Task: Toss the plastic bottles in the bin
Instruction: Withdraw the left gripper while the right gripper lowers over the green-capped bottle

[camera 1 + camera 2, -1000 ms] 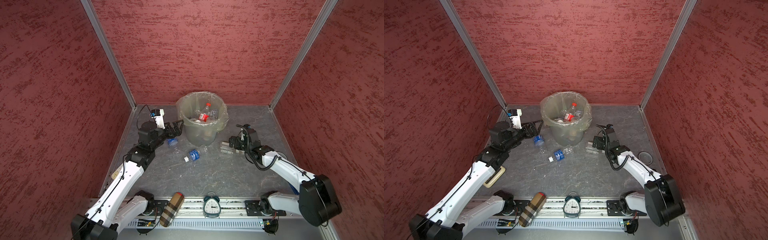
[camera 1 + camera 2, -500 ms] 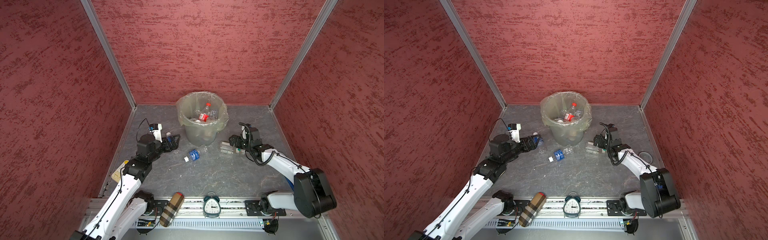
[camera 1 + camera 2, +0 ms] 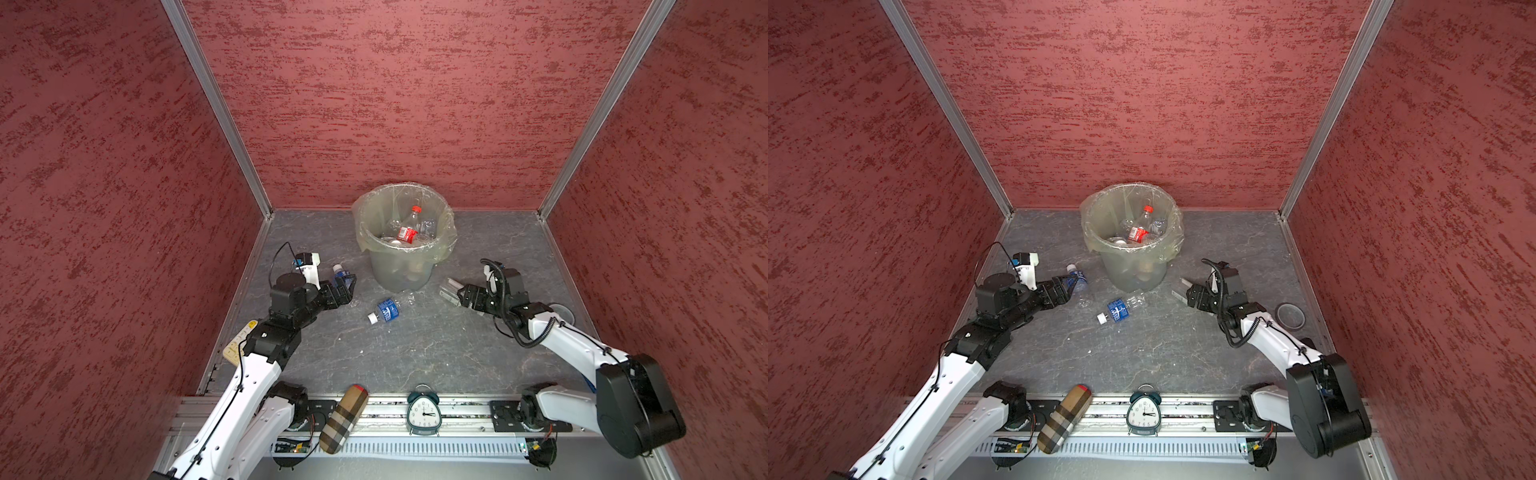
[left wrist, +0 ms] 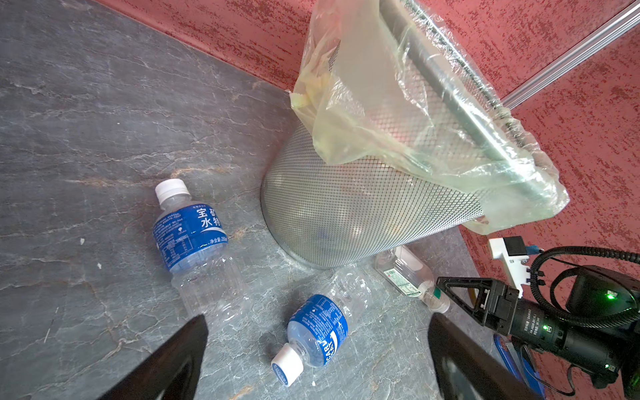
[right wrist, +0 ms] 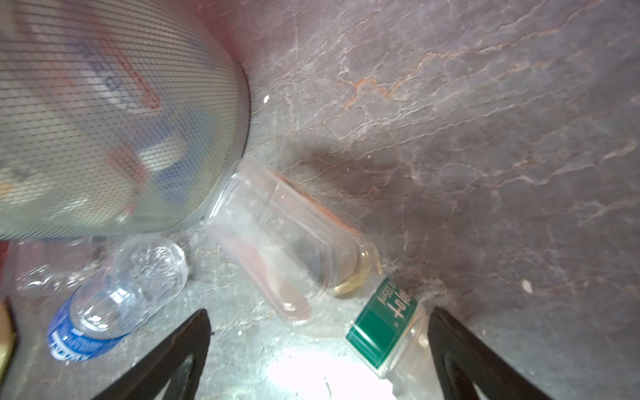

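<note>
Red rough-textured walls box in a grey marbled floor [image 3: 415, 353]. On the left, the left gripper [image 3: 346, 286] is raised w/ jaws spread wide and nothing in them. A blue-label bottle [image 3: 341, 274] lies on its side just ahead of it, white cap pointing far, clear base close by one finger [image 4: 173, 353] in the left wrist view. On the near rail a plaid case [image 3: 343, 417] lies tilted. Next right, a second blue-label bottle [image 3: 388, 309] lies on the floor btwn the arms, cap toward the near side, base near the foot of the bin [image 3: 399, 274]. The bin stands upright at centre-far, bag folded over its rim, w/ a red-label bottle [image 3: 408, 232] & a few clear ones inside. An alarm clock [image 3: 423, 411] stands on the near rail. Right of the bin, a clear bottle [image 5: 287, 242] lies w/ one end right at the bin's foot. It has a green label, its neck end btwn the spread fingers of the right gripper [image 3: 459, 296], close to one finger; can't tell if it touches. That gripper is released, holding nothing. Furthest right, a dark ring [image 3: 1289, 316] lies flat near the wall.
</note>
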{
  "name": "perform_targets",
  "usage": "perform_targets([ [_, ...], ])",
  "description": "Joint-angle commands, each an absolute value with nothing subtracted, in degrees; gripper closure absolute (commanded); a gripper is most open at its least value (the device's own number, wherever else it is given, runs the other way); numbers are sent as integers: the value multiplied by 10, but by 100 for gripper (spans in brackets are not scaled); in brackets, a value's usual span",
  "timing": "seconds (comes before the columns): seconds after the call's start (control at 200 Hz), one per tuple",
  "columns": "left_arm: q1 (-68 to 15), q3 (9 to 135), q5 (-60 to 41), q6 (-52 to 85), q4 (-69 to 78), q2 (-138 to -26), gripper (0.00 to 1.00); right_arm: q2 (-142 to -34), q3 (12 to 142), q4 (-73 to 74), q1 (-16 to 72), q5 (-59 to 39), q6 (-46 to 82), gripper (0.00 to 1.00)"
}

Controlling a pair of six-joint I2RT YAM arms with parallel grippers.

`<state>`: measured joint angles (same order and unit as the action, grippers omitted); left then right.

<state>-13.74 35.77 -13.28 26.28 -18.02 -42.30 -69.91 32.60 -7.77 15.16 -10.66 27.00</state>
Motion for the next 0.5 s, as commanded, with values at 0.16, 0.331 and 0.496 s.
perform_targets([
  [0.16,-132,343,-143,272,-171,-421,1,-679,310,-81,152,-175,291,1],
  [0.331,-129,344,-143,272,-176,-417,0,-672,316,-87,155,-168,288,1],
  [0.496,-128,338,-146,275,-175,-416,1,-683,344,-107,155,-113,268,1],
])
